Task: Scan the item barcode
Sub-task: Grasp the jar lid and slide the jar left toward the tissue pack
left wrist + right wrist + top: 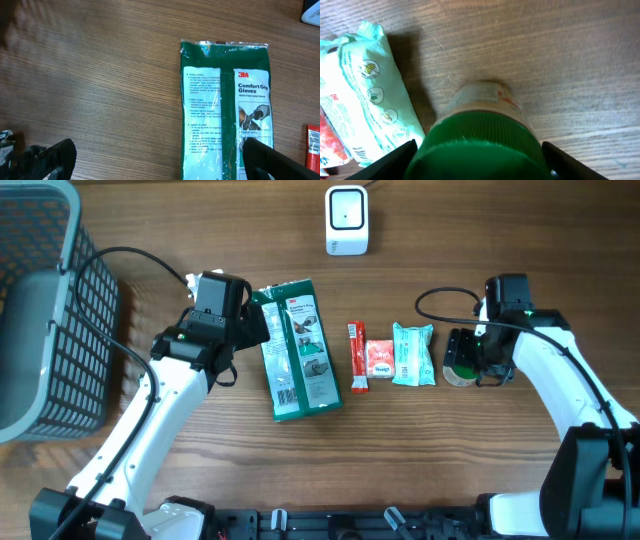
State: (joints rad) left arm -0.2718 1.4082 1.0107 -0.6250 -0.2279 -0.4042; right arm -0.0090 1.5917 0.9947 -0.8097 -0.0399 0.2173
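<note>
A green 3M gloves pack (298, 360) lies flat on the wooden table, printed side up (225, 115). My left gripper (255, 318) hovers over its left edge, open wide (157, 162); one finger (265, 160) is above the pack, the other (50, 157) above bare wood. A jar with a green ribbed lid (477, 145) stands at the right end of the row (460, 367). My right gripper (477, 167) straddles that lid, its fingers close on both sides with a thin gap showing on the right. The white scanner (347, 220) stands at the back centre.
Between pack and jar lie a thin red sachet (357, 358), a small red-and-white packet (379, 358) and a mint-green wipes pack (413, 353), which sits just left of the jar (365, 85). A grey mesh basket (40, 310) fills the far left.
</note>
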